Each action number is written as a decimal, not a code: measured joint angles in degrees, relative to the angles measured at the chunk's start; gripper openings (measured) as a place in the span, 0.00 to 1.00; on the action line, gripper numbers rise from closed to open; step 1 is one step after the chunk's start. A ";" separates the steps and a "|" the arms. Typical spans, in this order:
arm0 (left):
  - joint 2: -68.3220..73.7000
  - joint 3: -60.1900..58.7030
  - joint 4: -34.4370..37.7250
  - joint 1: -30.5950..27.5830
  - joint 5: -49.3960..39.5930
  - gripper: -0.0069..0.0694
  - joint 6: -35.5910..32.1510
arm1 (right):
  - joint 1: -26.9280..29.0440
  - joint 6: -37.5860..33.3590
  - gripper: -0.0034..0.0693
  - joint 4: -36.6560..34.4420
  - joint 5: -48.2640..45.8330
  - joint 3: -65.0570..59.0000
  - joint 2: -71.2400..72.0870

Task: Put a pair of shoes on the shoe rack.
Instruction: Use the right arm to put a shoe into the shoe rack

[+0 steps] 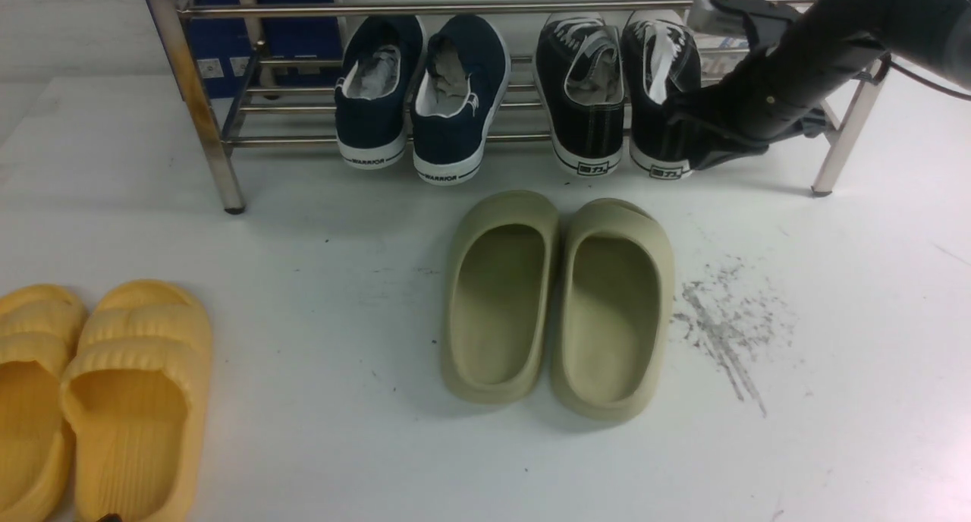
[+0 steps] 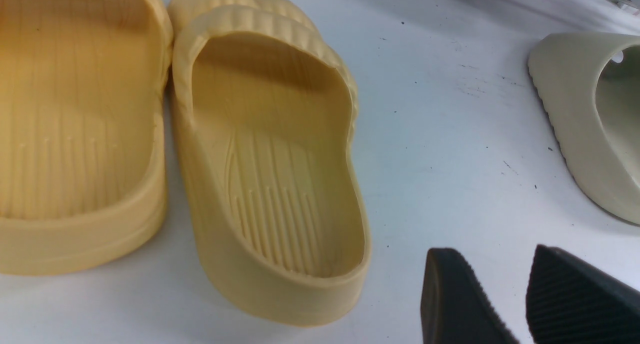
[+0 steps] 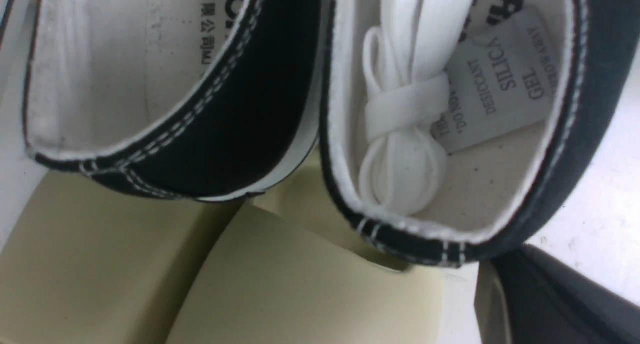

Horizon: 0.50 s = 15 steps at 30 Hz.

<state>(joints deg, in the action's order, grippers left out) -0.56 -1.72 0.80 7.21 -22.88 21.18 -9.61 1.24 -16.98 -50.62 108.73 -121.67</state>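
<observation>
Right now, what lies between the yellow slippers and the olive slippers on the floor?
Only bare white floor, with a few dark specks, lies between the yellow slippers and the olive slippers; the front view shows it.

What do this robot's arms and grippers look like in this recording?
The right arm is matte black with bulky, rounded housings and a thin dark cable running beside it. The left gripper has two black wedge-shaped fingers with finely ribbed pads. No markings are visible.
</observation>
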 joint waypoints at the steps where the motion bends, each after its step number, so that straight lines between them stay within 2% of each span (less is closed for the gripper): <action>1: 0.00 0.00 0.00 0.00 0.00 0.40 0.00 | 0.09 0.00 0.04 0.00 0.00 0.00 0.01; 8: 0.00 0.00 0.00 0.00 0.00 0.40 0.00 | 0.64 0.00 0.05 -0.27 -1.52 0.17 1.02; 15: 0.00 0.00 0.00 0.00 0.00 0.40 0.00 | 0.98 -3.32 0.05 -0.14 -12.02 0.12 2.82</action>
<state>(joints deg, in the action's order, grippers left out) -0.56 -1.72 0.80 7.21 -22.88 21.18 -8.63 -2.08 -17.11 -62.63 108.85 -118.85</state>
